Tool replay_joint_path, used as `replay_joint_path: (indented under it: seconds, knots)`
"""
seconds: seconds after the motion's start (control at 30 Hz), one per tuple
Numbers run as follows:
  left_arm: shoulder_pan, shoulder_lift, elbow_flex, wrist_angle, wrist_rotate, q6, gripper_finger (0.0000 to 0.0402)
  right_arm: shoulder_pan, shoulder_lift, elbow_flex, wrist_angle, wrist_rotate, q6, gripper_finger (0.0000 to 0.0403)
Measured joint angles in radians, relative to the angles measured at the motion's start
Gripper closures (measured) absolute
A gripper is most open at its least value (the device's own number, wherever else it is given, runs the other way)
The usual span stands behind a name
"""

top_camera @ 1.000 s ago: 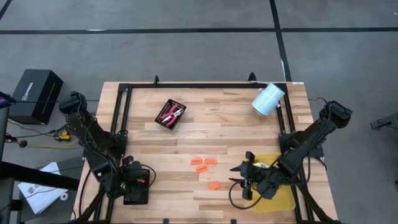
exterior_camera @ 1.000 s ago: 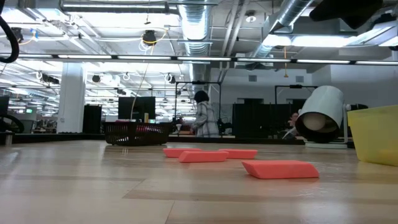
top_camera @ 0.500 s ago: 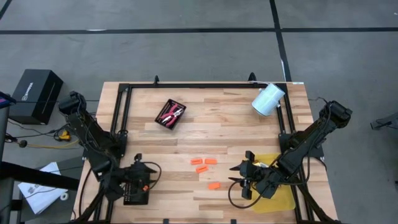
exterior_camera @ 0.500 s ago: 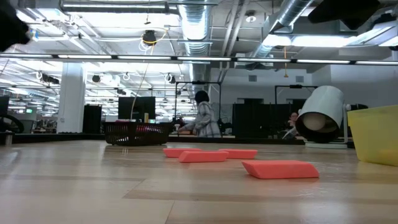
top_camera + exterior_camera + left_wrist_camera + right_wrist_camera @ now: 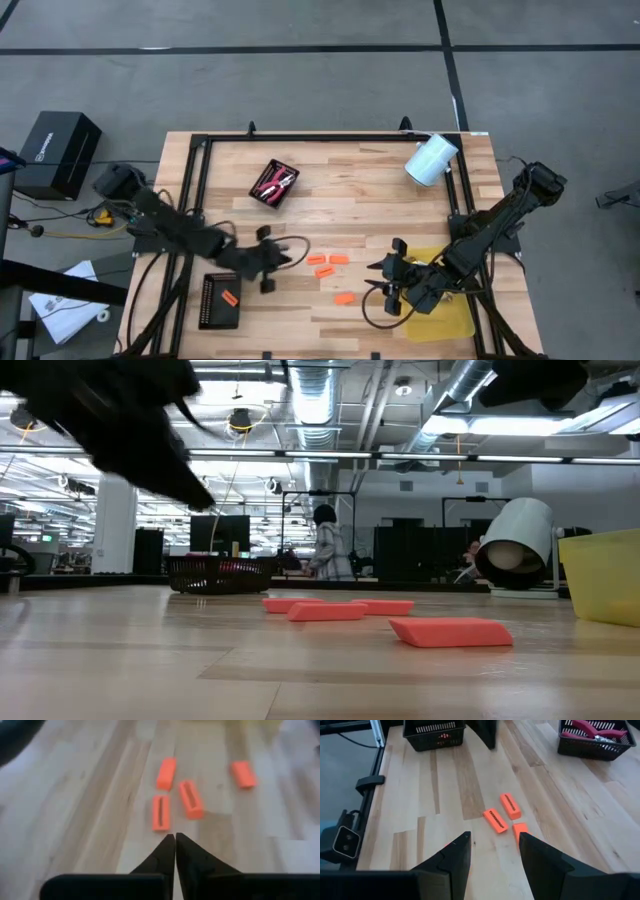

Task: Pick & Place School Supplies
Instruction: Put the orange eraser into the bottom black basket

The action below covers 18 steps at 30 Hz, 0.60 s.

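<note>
Wooden tabletop, open office behind. Left gripper [image 5: 268,262] hangs just left of the orange pieces [image 5: 328,264] mid-table, jaws pressed together, nothing held. Right gripper [image 5: 392,285] waits at the near right, by the yellow bin [image 5: 455,318], fingers spread, empty. One orange piece sits in the near-left mesh tray [image 5: 209,310]. Looks like a reach for the next pick; it'll need the jaws opened before descending on a piece.

Table [image 5: 370,215]: pale wood planks, smooth satin. Orange pieces [image 5: 330,262]: matt plastic. Trays [image 5: 219,301]: black mesh.
</note>
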Motion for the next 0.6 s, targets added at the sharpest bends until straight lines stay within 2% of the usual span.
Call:
replay_joint_path:
  seconds: [0.17,0.4,0.5,0.6]
  knots:
    - [0.140,0.139,0.000,0.159,0.178,0.080,0.0375,-0.015,0.000,0.000,0.000,-0.038,-0.044,0.0244]
    - [0.194,0.285,0.000,0.704,0.204,0.405,0.0399,-0.026,0.000,0.000,0.001,-0.050,-0.107,0.0244]
    - [0.250,0.295,0.000,0.738,0.292,0.444,0.0395,-0.025,0.000,0.000,0.001,-0.050,-0.132,0.0244]
    - [0.328,0.295,0.000,0.709,0.372,0.389,0.0388,-0.028,0.000,0.000,0.000,-0.050,-0.145,0.0244]
